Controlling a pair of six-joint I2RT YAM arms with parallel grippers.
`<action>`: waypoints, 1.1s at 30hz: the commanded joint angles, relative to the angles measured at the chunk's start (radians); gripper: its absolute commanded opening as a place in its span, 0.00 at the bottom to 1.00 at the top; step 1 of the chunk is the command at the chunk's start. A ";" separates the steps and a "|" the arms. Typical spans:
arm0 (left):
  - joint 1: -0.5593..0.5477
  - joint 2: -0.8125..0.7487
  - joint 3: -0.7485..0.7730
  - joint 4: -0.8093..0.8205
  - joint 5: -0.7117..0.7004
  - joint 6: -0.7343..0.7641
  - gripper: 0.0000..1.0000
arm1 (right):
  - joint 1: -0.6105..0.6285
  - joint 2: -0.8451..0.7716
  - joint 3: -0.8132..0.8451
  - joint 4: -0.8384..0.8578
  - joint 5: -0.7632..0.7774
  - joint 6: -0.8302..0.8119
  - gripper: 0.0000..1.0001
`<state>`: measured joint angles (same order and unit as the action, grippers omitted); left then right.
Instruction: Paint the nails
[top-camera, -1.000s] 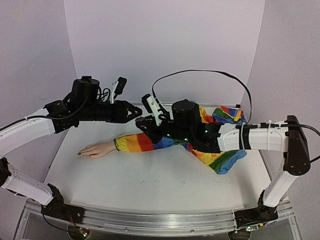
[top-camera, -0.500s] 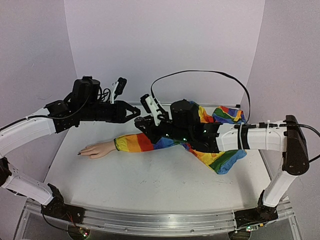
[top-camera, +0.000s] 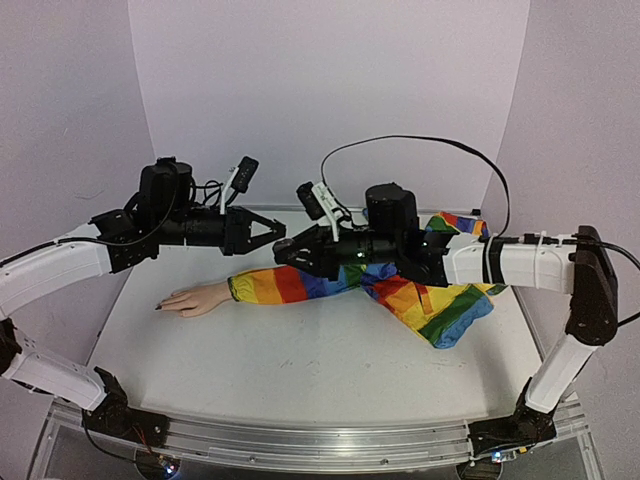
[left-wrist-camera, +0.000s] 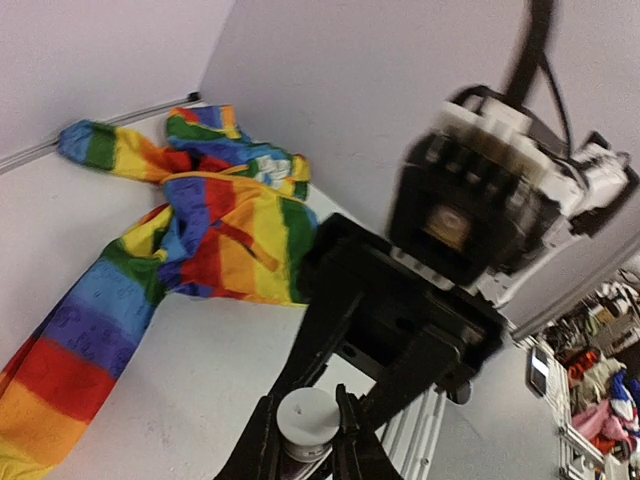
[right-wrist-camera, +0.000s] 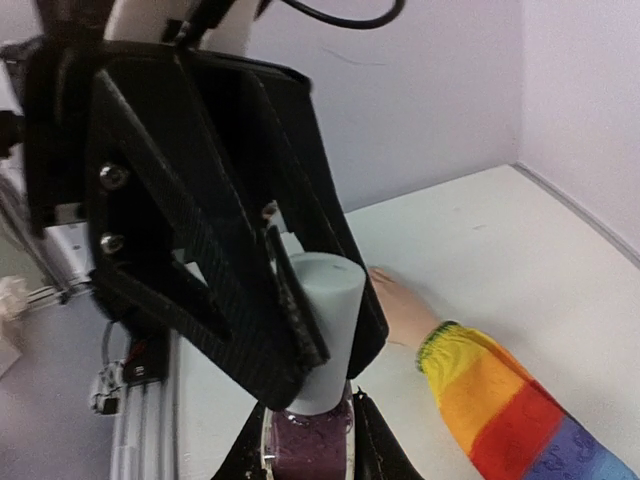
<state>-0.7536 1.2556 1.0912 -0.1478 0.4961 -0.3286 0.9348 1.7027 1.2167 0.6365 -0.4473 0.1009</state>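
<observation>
The mannequin hand (top-camera: 195, 298) lies palm down on the white table, its rainbow sleeve (top-camera: 285, 284) running right. Its nails (top-camera: 157, 307) are tiny, and one fingertip looks dark. The hand also shows in the right wrist view (right-wrist-camera: 405, 305). My two grippers meet in the air above the sleeve. My right gripper (top-camera: 287, 251) (right-wrist-camera: 308, 445) is shut on the body of the small polish bottle (right-wrist-camera: 306, 452), which holds purple polish. My left gripper (top-camera: 276, 231) (left-wrist-camera: 305, 425) is shut on the bottle's pale grey cap (right-wrist-camera: 325, 325) (left-wrist-camera: 307, 417).
The rainbow garment (top-camera: 440, 300) is bunched at the back right under my right arm. A black cable (top-camera: 420, 145) loops above the right arm. Pale walls close in the back and both sides. The metal rail (top-camera: 300, 445) runs along the near edge.
My right arm has lifted and turned, bringing the bottle level with the left gripper. The left gripper has closed round the cap. The hand has not moved.
</observation>
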 joint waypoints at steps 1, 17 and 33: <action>-0.033 -0.043 -0.057 0.110 0.410 0.078 0.00 | -0.048 -0.106 0.032 0.465 -0.575 0.179 0.00; -0.013 -0.091 -0.061 0.197 0.495 0.096 0.45 | -0.089 -0.127 -0.134 0.842 -0.608 0.481 0.00; 0.114 -0.158 -0.083 0.154 0.036 -0.178 0.99 | 0.038 -0.126 -0.035 0.018 0.385 -0.048 0.00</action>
<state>-0.6449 1.0809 0.9451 0.0063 0.6643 -0.4206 0.9192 1.5421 1.1015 0.7128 -0.3641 0.1383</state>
